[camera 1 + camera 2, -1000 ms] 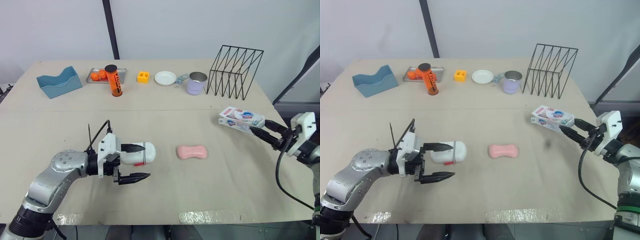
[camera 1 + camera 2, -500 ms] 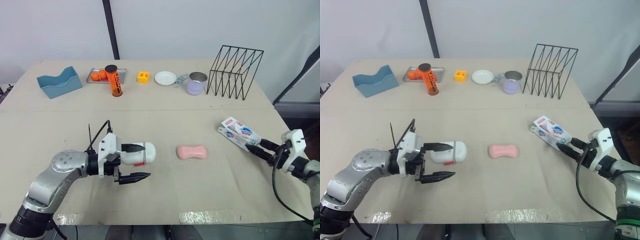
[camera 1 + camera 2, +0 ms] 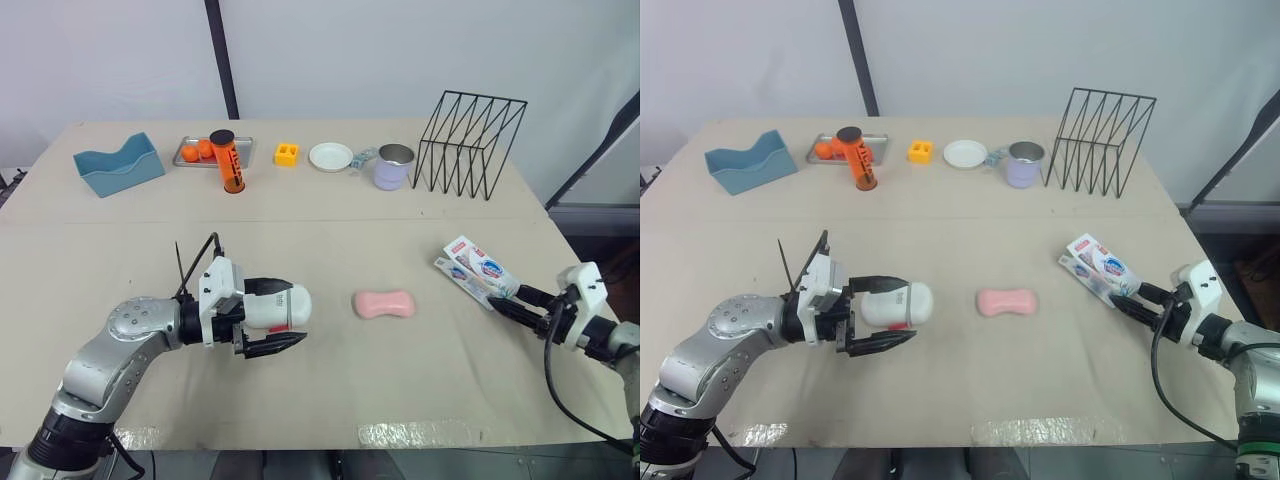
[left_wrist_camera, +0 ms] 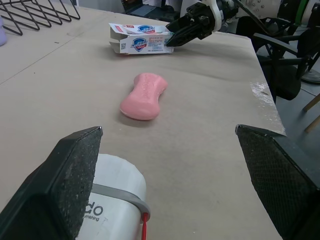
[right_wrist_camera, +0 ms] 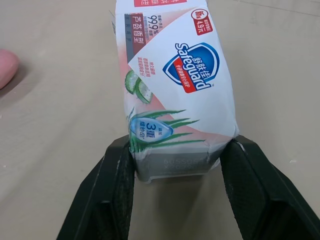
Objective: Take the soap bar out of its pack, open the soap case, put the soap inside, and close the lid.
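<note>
Where the bench is bare, midway between its left and right edges and somewhat nearer the front edge than the far one, the soap bar [image 3: 384,304] lies flat and out of its wrapping. Its long axis runs along the front edge, one rounded end toward the left edge and the other toward the right. It is plain pink, smooth, and waisted in the middle like a peanut.

Toward the left edge from it, apart from it, the soap case [image 3: 275,306] lies on its side, a white rounded capsule with a grey band and a small red tab. Its long axis also follows the front edge, with the domed end facing the soap. The left tool [image 3: 292,315] has its two black fingers spread wide, one on each side of the case; whether they touch it I cannot tell.

Near the right edge the soap pack [image 3: 478,272] sits low on the bench, its long axis slanting from the near right corner toward the far left. It is white and pink with a blue badge and green leaves. The right tool [image 5: 177,165] is clamped on the end nearest that corner, a finger on either side.

Along the far edge stand a wire rack [image 3: 470,143] and a mug [image 3: 394,166].
</note>
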### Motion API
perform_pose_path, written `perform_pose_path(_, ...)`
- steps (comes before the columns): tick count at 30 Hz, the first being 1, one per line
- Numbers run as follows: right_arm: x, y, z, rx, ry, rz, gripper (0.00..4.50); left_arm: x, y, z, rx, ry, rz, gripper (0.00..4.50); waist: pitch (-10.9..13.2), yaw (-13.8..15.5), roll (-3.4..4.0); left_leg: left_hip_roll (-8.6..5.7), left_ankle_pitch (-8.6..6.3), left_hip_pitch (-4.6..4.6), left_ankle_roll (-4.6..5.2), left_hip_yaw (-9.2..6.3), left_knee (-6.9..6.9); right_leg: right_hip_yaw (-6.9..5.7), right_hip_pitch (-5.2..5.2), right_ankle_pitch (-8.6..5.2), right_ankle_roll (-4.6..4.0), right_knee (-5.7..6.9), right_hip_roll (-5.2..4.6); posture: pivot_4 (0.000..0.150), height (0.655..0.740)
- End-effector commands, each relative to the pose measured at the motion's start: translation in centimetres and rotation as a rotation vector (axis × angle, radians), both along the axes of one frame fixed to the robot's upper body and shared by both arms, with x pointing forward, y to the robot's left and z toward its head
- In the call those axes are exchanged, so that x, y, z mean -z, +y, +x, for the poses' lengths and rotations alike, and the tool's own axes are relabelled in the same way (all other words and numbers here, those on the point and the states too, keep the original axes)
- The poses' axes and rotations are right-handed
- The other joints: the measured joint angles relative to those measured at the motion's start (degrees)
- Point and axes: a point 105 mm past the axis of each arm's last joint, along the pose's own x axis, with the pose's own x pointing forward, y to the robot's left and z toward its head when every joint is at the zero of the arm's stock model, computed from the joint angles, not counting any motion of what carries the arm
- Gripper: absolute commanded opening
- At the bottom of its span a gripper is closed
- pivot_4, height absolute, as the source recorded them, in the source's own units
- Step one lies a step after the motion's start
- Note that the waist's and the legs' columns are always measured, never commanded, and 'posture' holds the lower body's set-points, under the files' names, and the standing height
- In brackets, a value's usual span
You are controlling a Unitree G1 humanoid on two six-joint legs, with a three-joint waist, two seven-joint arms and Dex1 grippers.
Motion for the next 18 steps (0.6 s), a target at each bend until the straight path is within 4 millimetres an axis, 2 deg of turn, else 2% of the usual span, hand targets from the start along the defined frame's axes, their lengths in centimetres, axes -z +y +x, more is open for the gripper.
perform_pose_path(1, -1.2, 0.1, -0.3, -0.044, -0.005, -0.048, 3.09, -0.9, 0.0, -0.1, 0.011, -0.041, -0.005, 4.5, 0.0, 0.0, 0.0, 0.0, 0.0, 0.0, 0.0, 0.0, 0.0, 0.0, 0.0, 0.0, 0.0, 0.0, 0.0, 0.15, 0.74)
perform_pose_path(4, -1.8, 0.2, -0.6, -0.067, 0.0, -0.026, 4.26, -0.8, 0.0, -0.1, 0.013, -0.039, -0.001, 4.5, 0.0, 0.0, 0.0, 0.0, 0.0, 0.0, 0.0, 0.0, 0.0, 0.0, 0.0, 0.0, 0.0, 0.0, 0.0, 0.15, 0.74)
perform_pose_path(5, -2.1, 0.1, -0.7, -0.072, -0.002, -0.023, 4.46, -0.8, 0.0, -0.1, 0.014, -0.039, 0.0, 4.5, 0.0, 0.0, 0.0, 0.0, 0.0, 0.0, 0.0, 0.0, 0.0, 0.0, 0.0, 0.0, 0.0, 0.0, 0.0, 0.15, 0.74)
perform_pose_path(10, -3.7, -0.7, -0.9, -0.103, -0.026, -0.079, 4.46, -0.7, 0.1, 0.0, 0.016, -0.039, 0.005, 4.5, 0.0, 0.0, 0.0, -0.01, 0.0, 0.0, 0.0, 0.0, 0.0, 0.0, 0.0, -0.01, 0.02, 0.0, -0.01, 0.15, 0.74)
perform_pose_path(13, -6.1, -1.0, -0.1, -0.12, -0.104, -0.116, 4.46, -0.6, 0.5, 0.2, 0.008, -0.04, 0.01, 4.5, 0.0, -0.1, 0.0, -0.01, 0.0, 0.01, 0.0, 0.01, 0.0, 0.01, 0.0, -0.01, 0.01, 0.0, 0.0, 0.15, 0.74)
perform_pose_path(16, -8.1, 0.2, 0.9, -0.184, -0.15, -0.135, 4.46, -0.4, 1.0, 0.3, 0.0, -0.044, 0.026, 4.5, 0.0, -0.3, 0.05, 0.01, 0.0, 0.08, 0.0, 0.1, 0.01, 0.09, 0.01, -0.01, 0.02, 0.02, 0.02, 0.15, 0.74)
perform_pose_path(18, -9.0, 2.2, 1.4, -0.272, -0.175, -0.128, 4.46, -0.3, 1.4, 0.4, -0.002, -0.046, 0.038, 4.5, 0.0, -0.3, 0.04, 0.05, 0.0, 0.09, 0.01, 0.09, 0.0, 0.09, 0.02, -0.01, 0.02, 0.0, 0.06, 0.15, 0.74)
